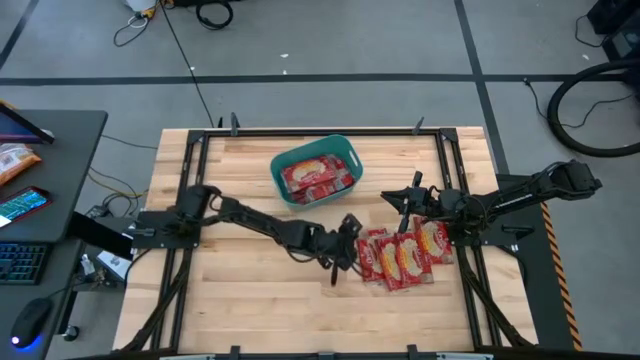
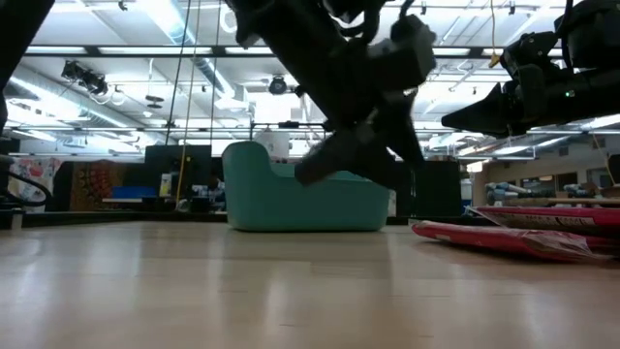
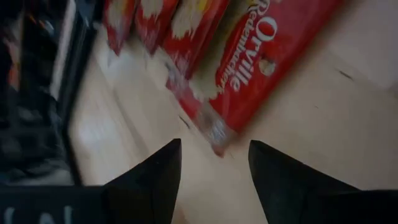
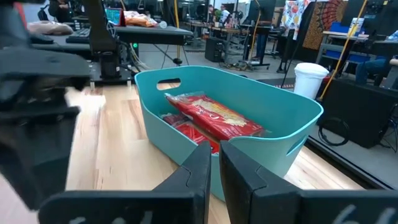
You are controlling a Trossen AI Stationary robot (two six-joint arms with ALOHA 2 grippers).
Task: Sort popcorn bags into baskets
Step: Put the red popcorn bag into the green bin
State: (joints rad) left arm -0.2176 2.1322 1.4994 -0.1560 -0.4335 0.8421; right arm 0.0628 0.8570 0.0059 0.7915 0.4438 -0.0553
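Note:
Several red popcorn bags (image 1: 405, 255) lie flat and overlapping on the table, right of centre; they are also in the low view (image 2: 523, 236). More red bags (image 1: 318, 177) lie inside the teal basket (image 1: 340, 152), which stands at the far middle. My left gripper (image 1: 347, 248) is open, low at the pile's left edge; in its wrist view (image 3: 214, 158) the end of one bag (image 3: 214, 130) sits just ahead of the gap. My right gripper (image 1: 398, 198) is shut and empty, raised between the pile and the basket, pointing at the basket (image 4: 292, 134).
Black frame rails (image 1: 445, 160) run along the table's left and right sides. Bare wood (image 1: 260, 300) stretches toward the near edge. A desk with a keyboard and a bright packet (image 1: 15, 160) stands off the table's left side.

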